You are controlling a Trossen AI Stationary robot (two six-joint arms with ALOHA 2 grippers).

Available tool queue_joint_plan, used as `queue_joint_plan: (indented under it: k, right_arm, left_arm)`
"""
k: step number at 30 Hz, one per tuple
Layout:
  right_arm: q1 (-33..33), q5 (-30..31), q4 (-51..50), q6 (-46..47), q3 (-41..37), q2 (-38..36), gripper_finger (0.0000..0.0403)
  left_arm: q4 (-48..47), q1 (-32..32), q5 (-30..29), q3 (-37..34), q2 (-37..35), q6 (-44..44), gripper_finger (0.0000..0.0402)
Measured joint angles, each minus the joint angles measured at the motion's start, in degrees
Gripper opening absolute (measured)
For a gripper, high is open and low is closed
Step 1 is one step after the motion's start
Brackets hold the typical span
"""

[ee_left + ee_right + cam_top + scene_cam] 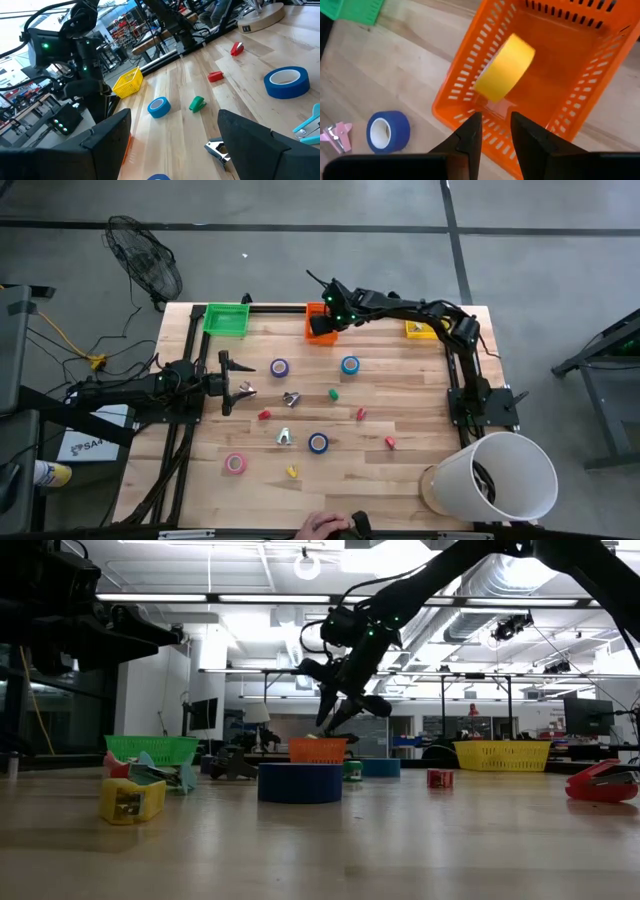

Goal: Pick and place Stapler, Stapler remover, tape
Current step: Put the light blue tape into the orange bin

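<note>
A: Where is the right gripper [492, 131]?
B: Above the orange basket [580, 65]. Its jaws stand a little apart and grasp nothing; the yellow tape [505, 67] is just ahead of them, free, tilted inside the basket.
A: And the left gripper [170, 145]?
B: Jaws wide, empty (a blue tape [159, 107] lies ahead of them)

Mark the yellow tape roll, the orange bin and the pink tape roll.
yellow tape roll [506, 67], right wrist view, outer band.
orange bin [570, 107], right wrist view, slotted side wall.
pink tape roll [235, 464], high view, ring's rim.
</note>
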Motion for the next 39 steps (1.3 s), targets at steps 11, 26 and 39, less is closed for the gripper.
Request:
queue_joint_plan:
  k: [11, 26, 39]
  right_arm:
    - [3.20, 9.75, -18.01, -5.46, 0.02, -5.73, 0.0129]
    - [7.33, 7.62, -28.23, -2.47, -6.33, -5.35, 0.0215]
    - [7.85, 8.31, -21.17, 2.87, -14.11, -5.34, 0.0215]
  left_arm:
    - [0.00, 0.00, 0.02, 0.00, 0.00, 0.00, 0.0294]
    - [0.00, 0.00, 0.00, 0.00, 0.00, 0.00, 0.0294]
    - [0.02, 0.00, 0.00, 0.00, 0.00, 0.00, 0.0294]
